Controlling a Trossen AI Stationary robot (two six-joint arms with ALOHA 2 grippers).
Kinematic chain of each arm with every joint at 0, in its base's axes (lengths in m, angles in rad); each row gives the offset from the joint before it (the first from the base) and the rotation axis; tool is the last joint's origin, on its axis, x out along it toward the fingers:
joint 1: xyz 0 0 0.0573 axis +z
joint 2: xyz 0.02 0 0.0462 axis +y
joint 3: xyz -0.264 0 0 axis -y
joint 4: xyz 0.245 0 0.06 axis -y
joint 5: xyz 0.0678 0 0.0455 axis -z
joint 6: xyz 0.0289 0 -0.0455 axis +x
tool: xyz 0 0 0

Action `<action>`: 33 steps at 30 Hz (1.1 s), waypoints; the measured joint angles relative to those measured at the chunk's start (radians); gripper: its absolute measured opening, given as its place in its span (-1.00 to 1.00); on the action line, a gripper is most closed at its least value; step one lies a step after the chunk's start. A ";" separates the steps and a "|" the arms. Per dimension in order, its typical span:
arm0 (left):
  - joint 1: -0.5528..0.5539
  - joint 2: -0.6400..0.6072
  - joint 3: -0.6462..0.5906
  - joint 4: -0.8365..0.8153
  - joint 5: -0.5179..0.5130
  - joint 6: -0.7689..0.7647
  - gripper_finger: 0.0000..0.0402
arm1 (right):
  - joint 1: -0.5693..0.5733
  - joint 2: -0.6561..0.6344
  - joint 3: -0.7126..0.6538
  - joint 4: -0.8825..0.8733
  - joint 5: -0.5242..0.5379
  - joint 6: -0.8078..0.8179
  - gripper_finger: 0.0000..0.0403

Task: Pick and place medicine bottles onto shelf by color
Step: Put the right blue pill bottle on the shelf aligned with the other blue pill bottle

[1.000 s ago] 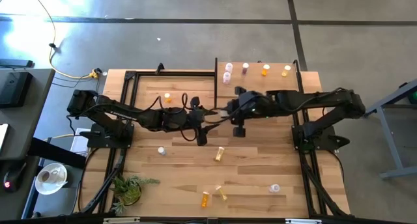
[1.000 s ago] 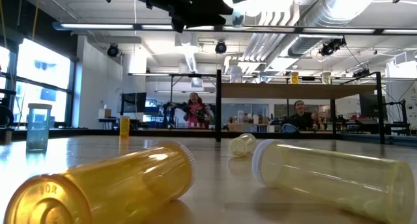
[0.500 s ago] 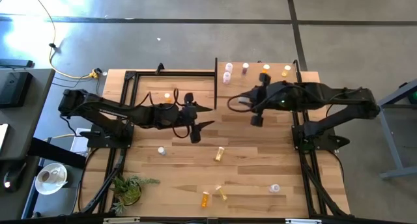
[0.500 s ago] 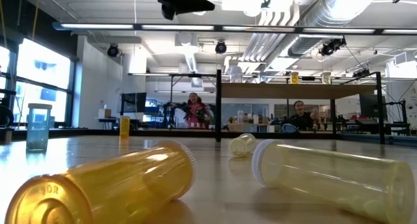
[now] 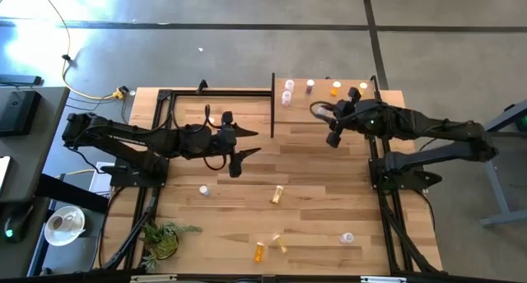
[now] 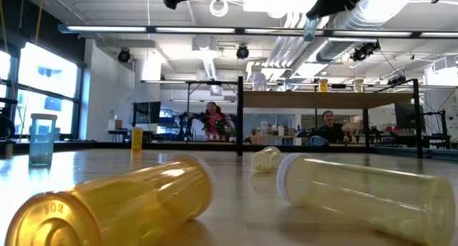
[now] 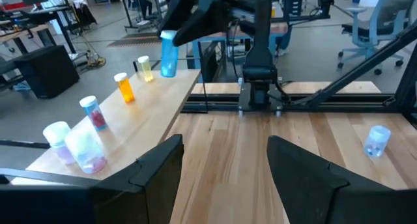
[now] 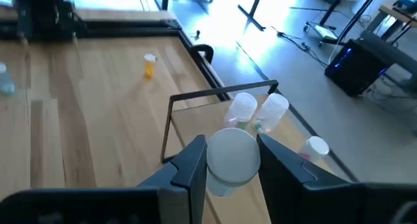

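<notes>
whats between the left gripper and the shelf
In the high view, only bare tabletop and a black post separate the empty left gripper from the shelf.

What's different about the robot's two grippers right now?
The right gripper is shut on a white-capped bluish bottle above the shelf; the left gripper is open and holds nothing. The right one is at the shelf's bottles; the left hangs over the table's middle. Both are dark and two-fingered.
</notes>
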 joint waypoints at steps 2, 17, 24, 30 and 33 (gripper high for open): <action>0.000 0.000 0.000 -0.009 0.000 0.000 0.05 | -0.053 -0.011 -0.044 0.065 -0.059 0.007 -0.50; 0.000 0.000 0.000 -0.017 0.000 0.000 0.05 | -0.353 0.172 -0.111 0.248 -0.268 0.040 -0.49; 0.000 0.000 0.000 -0.017 0.000 0.000 0.05 | -0.412 0.253 -0.109 0.254 -0.322 0.059 -0.49; 0.000 0.000 0.000 -0.017 0.000 0.000 0.05 | -0.445 0.267 -0.107 0.257 -0.338 0.060 -0.49; 0.000 0.001 0.000 -0.017 0.000 0.000 0.05 | -0.452 0.267 -0.107 0.258 -0.352 0.060 -0.49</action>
